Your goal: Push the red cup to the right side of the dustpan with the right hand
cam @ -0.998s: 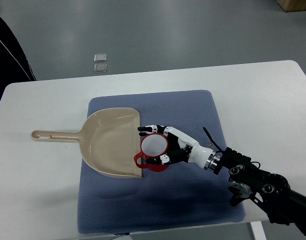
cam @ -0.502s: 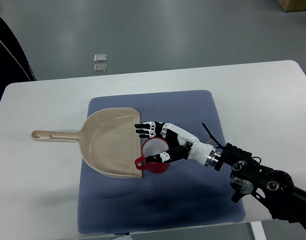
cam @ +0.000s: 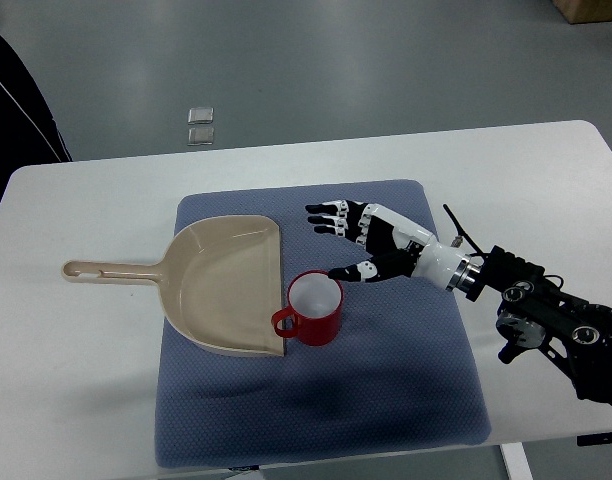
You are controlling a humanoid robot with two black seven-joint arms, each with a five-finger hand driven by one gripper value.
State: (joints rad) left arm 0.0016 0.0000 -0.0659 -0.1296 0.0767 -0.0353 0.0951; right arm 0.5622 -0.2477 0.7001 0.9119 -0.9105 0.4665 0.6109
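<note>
Red cup [cam: 313, 307] upright on blue mat [cam: 406, 400], just right of beige dustpan [cam: 221, 285], handle touching or nearly touching the pan's open edge. Right hand [cam: 371, 243] above and right of cup, fingers [cam: 326, 215] spread, holding nothing, thumb tip near the rim. White table [cam: 76, 380] beneath.

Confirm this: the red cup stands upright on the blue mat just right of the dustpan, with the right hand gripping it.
Not gripping. The top view shows the right hand open and clear of the red cup, which stands upright on the blue mat right of the dustpan.
</note>
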